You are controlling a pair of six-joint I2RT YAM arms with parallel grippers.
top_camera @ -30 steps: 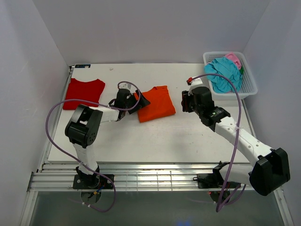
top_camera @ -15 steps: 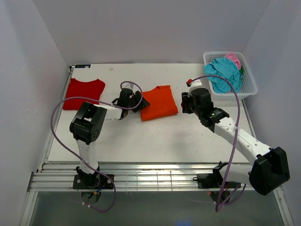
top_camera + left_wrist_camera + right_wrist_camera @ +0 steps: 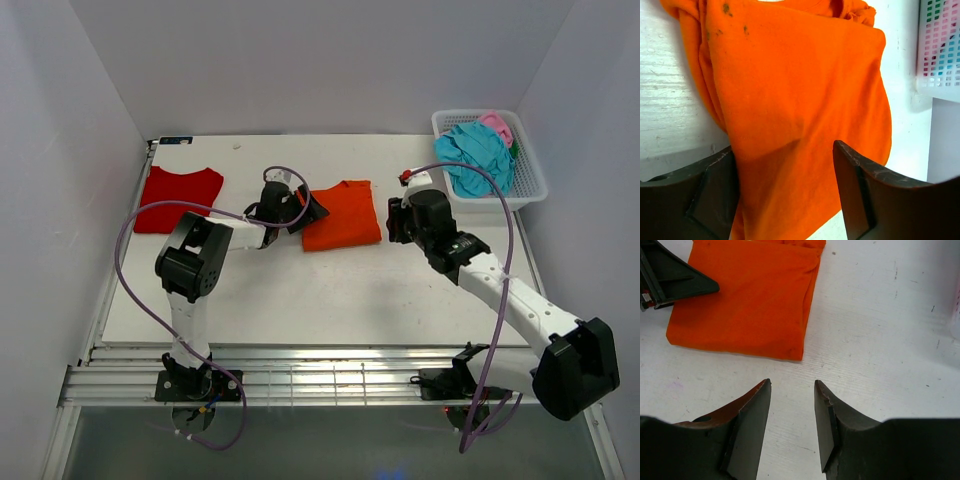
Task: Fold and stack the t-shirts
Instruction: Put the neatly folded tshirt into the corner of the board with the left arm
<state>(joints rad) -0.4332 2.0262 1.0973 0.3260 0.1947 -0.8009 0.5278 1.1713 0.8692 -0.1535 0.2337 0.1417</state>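
Note:
A folded orange t-shirt (image 3: 342,215) lies mid-table and fills the left wrist view (image 3: 790,90). My left gripper (image 3: 312,210) sits at its left edge, open. The jaws stand wide (image 3: 785,147) with the orange cloth lying between and under them, not pinched. A red t-shirt (image 3: 178,198) lies flat at the far left. My right gripper (image 3: 393,222) hovers just right of the orange t-shirt, open (image 3: 792,384) over bare table. The orange t-shirt's near corner (image 3: 745,305) lies ahead of it.
A white lattice basket (image 3: 530,185) stands at the back right, holding a teal t-shirt (image 3: 478,155) and a pink one (image 3: 497,125). Purple cables loop over both arms. White walls close in the table on three sides.
My left gripper has pushed to the right and slightly back against the orange t-shirt, which has shifted a little that way. The right arm has hardly moved.

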